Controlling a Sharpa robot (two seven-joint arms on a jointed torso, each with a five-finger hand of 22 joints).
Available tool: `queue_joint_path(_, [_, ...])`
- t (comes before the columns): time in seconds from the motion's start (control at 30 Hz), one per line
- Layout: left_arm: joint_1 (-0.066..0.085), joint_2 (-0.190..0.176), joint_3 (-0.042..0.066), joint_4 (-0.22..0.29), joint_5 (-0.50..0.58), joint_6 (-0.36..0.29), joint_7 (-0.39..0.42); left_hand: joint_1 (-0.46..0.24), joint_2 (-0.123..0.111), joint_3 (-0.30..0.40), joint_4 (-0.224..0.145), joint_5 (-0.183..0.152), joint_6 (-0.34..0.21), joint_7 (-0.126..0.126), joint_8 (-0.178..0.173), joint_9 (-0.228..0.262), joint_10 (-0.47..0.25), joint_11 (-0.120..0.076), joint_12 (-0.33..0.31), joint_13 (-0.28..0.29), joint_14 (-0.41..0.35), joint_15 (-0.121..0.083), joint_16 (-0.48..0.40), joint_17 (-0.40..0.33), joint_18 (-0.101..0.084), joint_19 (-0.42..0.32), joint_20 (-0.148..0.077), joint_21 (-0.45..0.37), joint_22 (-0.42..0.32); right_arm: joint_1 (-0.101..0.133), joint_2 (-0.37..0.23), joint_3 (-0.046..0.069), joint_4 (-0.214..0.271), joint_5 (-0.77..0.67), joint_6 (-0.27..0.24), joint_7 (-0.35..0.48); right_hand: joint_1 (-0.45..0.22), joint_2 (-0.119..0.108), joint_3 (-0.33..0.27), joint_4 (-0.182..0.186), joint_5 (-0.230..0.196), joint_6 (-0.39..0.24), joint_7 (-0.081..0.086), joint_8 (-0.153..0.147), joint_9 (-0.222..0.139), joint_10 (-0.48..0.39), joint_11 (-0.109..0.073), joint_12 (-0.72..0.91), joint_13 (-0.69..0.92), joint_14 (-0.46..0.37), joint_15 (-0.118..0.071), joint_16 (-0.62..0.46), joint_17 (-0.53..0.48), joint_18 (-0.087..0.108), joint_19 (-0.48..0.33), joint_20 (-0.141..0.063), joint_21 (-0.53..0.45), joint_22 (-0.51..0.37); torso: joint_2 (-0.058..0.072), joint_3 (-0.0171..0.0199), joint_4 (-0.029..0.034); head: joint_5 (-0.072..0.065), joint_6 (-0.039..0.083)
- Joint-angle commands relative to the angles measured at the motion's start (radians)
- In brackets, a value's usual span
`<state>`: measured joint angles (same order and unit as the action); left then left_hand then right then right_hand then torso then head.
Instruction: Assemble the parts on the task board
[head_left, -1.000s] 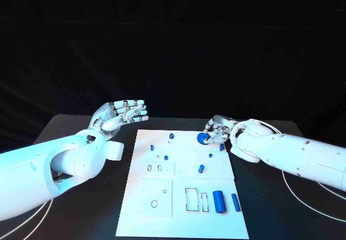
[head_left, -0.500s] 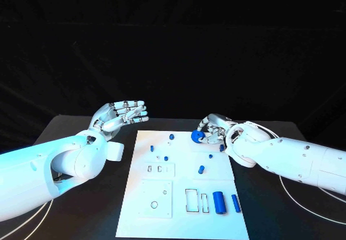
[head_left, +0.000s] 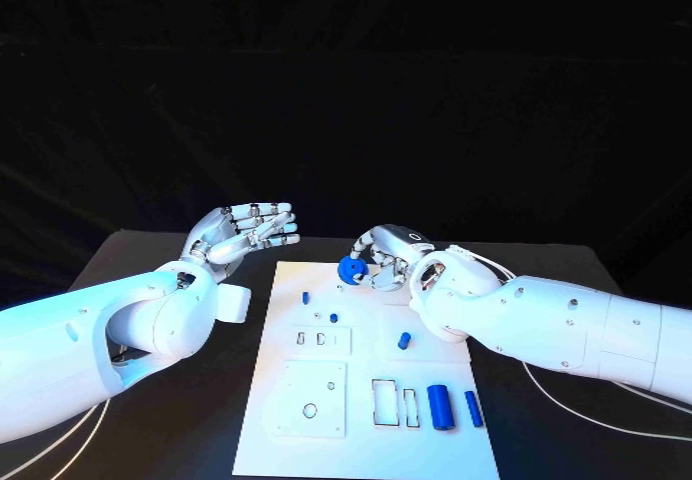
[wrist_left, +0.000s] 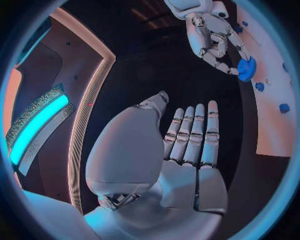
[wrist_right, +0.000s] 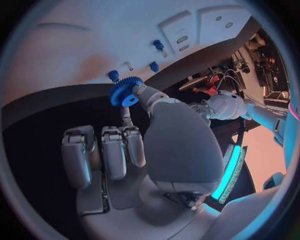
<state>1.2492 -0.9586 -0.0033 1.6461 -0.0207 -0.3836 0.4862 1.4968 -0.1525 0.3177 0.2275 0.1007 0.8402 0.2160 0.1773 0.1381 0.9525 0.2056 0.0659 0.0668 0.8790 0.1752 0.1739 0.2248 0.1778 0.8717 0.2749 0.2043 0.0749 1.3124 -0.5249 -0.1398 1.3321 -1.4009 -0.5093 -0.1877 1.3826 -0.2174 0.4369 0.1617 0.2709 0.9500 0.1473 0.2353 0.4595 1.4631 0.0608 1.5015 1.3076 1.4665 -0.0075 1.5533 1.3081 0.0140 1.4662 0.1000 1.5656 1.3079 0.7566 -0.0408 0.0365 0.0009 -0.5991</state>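
Right robot hand (head_left: 381, 262) pinches blue gear (head_left: 349, 270) above task board (head_left: 364, 440).

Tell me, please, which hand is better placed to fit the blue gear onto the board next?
The right hand: it already pinches the blue gear over the far end of the white board. The left hand hangs open beside the board, holding nothing.

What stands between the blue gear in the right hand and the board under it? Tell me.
Nothing visible. The right hand pinches the blue gear above the far end of the white board; only small blue pegs and a thin metal pin stand there, off to the side.
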Motion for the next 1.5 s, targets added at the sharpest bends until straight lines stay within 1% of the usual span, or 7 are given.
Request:
queue_joint_path(0.03, [0.002, 0.004, 0.001, 0.001, 0.003, 0.018, 0.003, -0.005, 0.004, 0.001, -0.004, -0.006, -0.007, 0.035, -0.002, 0.001, -0.009, 0.001, 0.000, -0.001, -0.007, -0.002, -0.006, 0.001, 0.005, -0.004, 0.002, -0.003, -0.001, -0.007, 0.019, -0.002, -0.015, -0.052, -0.009, -0.023, -0.004, 0.003, 0.008, 0.002, 0.007, 0.020, -0.013, 0.003, 0.002, 0.049, -0.008, 0.003, 0.198, 0.095, -0.007, 0.003, 0.220, -0.013, 0.102, -0.006, 0.003, 0.260, 0.002, -0.0011, 0.0002, 0.001, -0.002])
queue_joint_path(0.07, [0.002, 0.005, 0.001, 0.001, 0.003, 0.018, 0.003, -0.004, 0.004, 0.002, -0.006, -0.006, -0.007, 0.034, -0.002, 0.002, -0.009, 0.001, 0.000, -0.001, -0.007, -0.002, -0.006, 0.001, 0.005, -0.004, 0.002, -0.003, -0.001, -0.009, 0.025, -0.002, -0.019, -0.053, -0.006, -0.025, -0.004, 0.003, 0.008, 0.002, 0.007, 0.020, -0.013, 0.003, 0.002, 0.049, -0.008, 0.003, 0.198, 0.095, -0.007, 0.003, 0.220, -0.013, 0.102, -0.006, 0.003, 0.260, 0.002, -0.0017, 0.0011, 0.000, -0.003])
queue_joint_path(0.2, [0.002, 0.006, 0.001, 0.001, 0.003, 0.018, 0.003, -0.004, 0.004, 0.002, -0.006, -0.006, -0.007, 0.034, -0.002, 0.002, -0.009, 0.001, 0.000, -0.001, -0.007, -0.002, -0.006, 0.001, 0.005, -0.004, 0.002, -0.003, -0.001, -0.017, 0.045, -0.004, -0.035, -0.057, 0.005, -0.033, -0.008, 0.004, 0.012, 0.003, 0.008, 0.018, -0.012, 0.001, 0.002, 0.049, -0.007, 0.003, 0.198, 0.095, -0.008, 0.004, 0.220, -0.013, 0.103, -0.006, 0.003, 0.261, 0.002, -0.0005, -0.0013, 0.004, -0.005])
queue_joint_path(0.33, [0.002, 0.007, 0.001, 0.000, 0.003, 0.019, 0.002, -0.004, 0.004, 0.002, -0.006, -0.006, -0.007, 0.034, -0.002, 0.002, -0.009, 0.001, 0.000, -0.001, -0.007, -0.002, -0.006, 0.001, 0.005, -0.004, 0.002, -0.003, -0.001, -0.025, 0.060, -0.005, -0.050, -0.060, 0.013, -0.037, -0.008, 0.004, 0.012, 0.003, 0.008, 0.018, -0.012, 0.001, 0.002, 0.049, -0.007, 0.003, 0.198, 0.095, -0.008, 0.004, 0.220, -0.013, 0.103, -0.006, 0.003, 0.261, 0.002, 0.0000, -0.0014, 0.003, -0.007])
queue_joint_path(0.7, [0.002, 0.010, 0.001, -0.002, 0.003, 0.021, 0.001, -0.004, 0.004, 0.002, -0.006, -0.006, -0.007, 0.034, -0.002, 0.002, -0.009, 0.001, 0.000, -0.001, -0.007, -0.002, -0.006, 0.001, 0.005, -0.004, 0.002, -0.003, -0.001, -0.042, 0.079, -0.007, -0.068, -0.063, 0.032, -0.045, -0.016, -0.002, 0.016, 0.004, 0.005, 0.016, -0.011, -0.002, 0.001, 0.048, -0.006, 0.002, 0.197, 0.095, -0.007, 0.003, 0.219, -0.013, 0.103, -0.006, 0.003, 0.260, 0.001, 0.0004, -0.0022, 0.007, -0.014])
queue_joint_path(1.23, [0.002, 0.010, 0.001, -0.002, 0.003, 0.022, -0.002, -0.004, 0.004, 0.002, -0.006, -0.006, -0.007, 0.034, -0.002, 0.002, -0.009, 0.001, 0.000, -0.001, -0.007, -0.002, -0.006, 0.001, 0.005, -0.004, 0.002, -0.003, -0.001, -0.051, 0.100, -0.010, -0.095, -0.061, 0.034, -0.076, -0.025, -0.007, 0.020, 0.004, 0.000, 0.010, -0.009, -0.007, -0.001, 0.043, -0.005, -0.003, 0.192, 0.094, -0.006, 0.002, 0.215, -0.012, 0.100, -0.006, 0.000, 0.256, 0.000, 0.0005, -0.0027, 0.007, -0.015])
queue_joint_path(1.5, [0.002, 0.009, 0.001, -0.001, 0.003, 0.024, -0.005, -0.003, 0.004, 0.004, -0.008, -0.007, -0.008, 0.034, -0.001, 0.002, -0.008, 0.001, 0.000, -0.001, -0.008, -0.002, -0.006, 0.002, 0.005, -0.004, 0.002, -0.003, -0.001, -0.051, 0.110, -0.011, -0.105, -0.058, 0.025, -0.082, -0.043, -0.021, 0.028, 0.001, -0.021, -0.016, 0.001, -0.026, -0.008, 0.030, 0.004, -0.018, 0.179, 0.093, 0.001, 0.000, 0.210, -0.010, 0.096, -0.001, -0.005, 0.251, 0.001, 0.0008, -0.0033, 0.007, -0.016])
